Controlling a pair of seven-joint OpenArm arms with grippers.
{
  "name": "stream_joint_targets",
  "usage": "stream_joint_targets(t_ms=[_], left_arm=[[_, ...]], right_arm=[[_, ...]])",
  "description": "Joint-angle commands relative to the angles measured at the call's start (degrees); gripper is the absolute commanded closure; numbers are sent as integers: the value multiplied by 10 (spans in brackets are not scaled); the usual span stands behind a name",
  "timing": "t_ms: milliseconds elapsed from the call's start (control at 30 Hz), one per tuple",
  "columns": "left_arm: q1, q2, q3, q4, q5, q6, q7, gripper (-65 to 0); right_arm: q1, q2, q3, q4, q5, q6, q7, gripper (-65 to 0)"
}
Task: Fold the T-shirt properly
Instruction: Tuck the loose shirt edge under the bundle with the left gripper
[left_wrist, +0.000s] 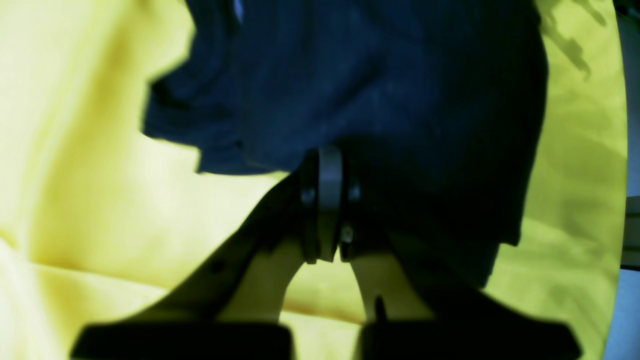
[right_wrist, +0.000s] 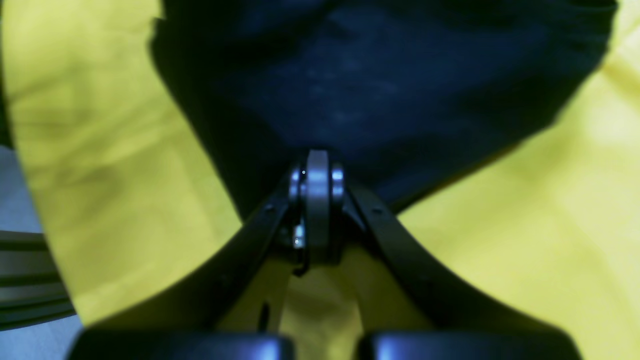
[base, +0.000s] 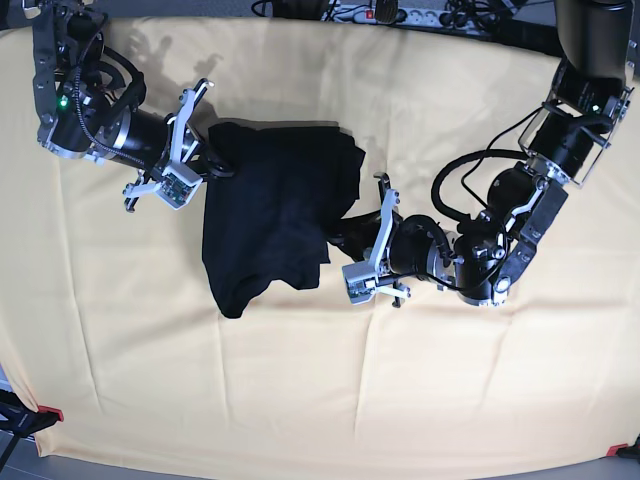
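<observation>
The black T-shirt (base: 270, 210) hangs bunched and partly folded from my grippers above the yellow cloth (base: 300, 380), left of the middle. My right gripper (base: 215, 160) is shut on the shirt's upper left corner; in the right wrist view its tips (right_wrist: 317, 160) pinch the black fabric (right_wrist: 375, 75). My left gripper (base: 340, 232) is shut on the shirt's right edge; in the left wrist view its tips (left_wrist: 327, 155) close on the dark fabric (left_wrist: 375, 75). The pale mark does not show.
The yellow cloth covers the whole table and is creased. Red clamps (base: 50, 413) (base: 612, 450) hold its front corners. Cables and a power strip (base: 400, 12) run along the back edge. The table edge shows in the right wrist view (right_wrist: 25, 280).
</observation>
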Motion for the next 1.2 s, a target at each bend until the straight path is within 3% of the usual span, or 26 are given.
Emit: stream_joint_targets(t_ms=[0, 233, 367, 533, 667, 833, 1100, 1167], left_arm=[[-13, 0, -7, 8, -11, -3, -12, 0], [-7, 8, -7, 8, 16, -3, -31, 0], [-7, 23, -7, 8, 32, -3, -39, 0], [-7, 54, -7, 7, 50, -3, -39, 0], [-7, 66, -7, 7, 73, -3, -42, 0], [-6, 67, -7, 7, 107, -3, -64, 0], [-5, 82, -7, 7, 113, -3, -84, 0], [-5, 89, -7, 7, 149, -3, -95, 0]], right_arm=[[3, 7, 11, 13, 17, 3, 11, 0], [2, 6, 25, 14, 77, 3, 10, 0], [-2, -13, 23, 13, 85, 3, 7, 0], [-8, -51, 16, -16, 58, 3, 10, 0], [-8, -79, 14, -74, 1, 3, 12, 0], [-18, -79, 14, -88, -50, 3, -38, 0], [-59, -79, 14, -88, -51, 3, 8, 0], [-66, -79, 14, -88, -56, 3, 8, 0]])
